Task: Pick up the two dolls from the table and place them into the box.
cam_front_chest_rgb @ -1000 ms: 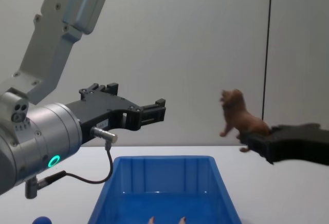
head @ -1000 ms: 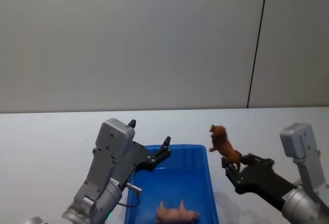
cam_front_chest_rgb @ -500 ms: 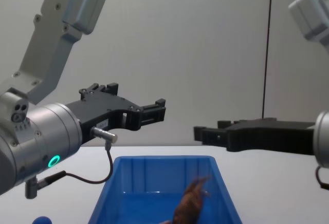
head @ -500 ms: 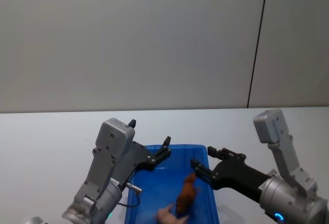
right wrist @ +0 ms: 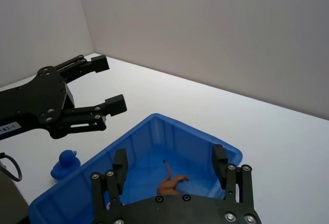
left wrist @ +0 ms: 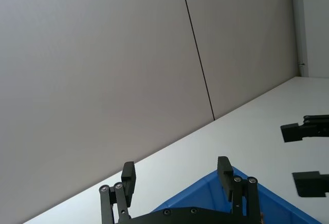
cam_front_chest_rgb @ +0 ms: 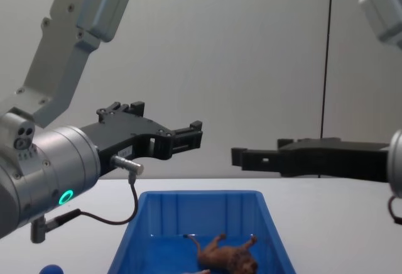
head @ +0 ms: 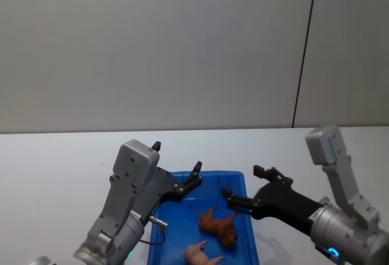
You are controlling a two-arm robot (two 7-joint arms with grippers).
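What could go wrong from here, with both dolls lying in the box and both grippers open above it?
The right gripper hangs open above the right rim of the box; a low withdrawal might clip the rim and jolt the lion and pig. The left gripper, also open, faces it across the box, so an inward swing by either arm could bring them together.

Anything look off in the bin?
The reddish-brown plastic lion figurine lies toppled, legs up, in the bright blue plastic bin, beside the pale pink plastic pig, also toppled. The left pincer and right pincer hover open above.
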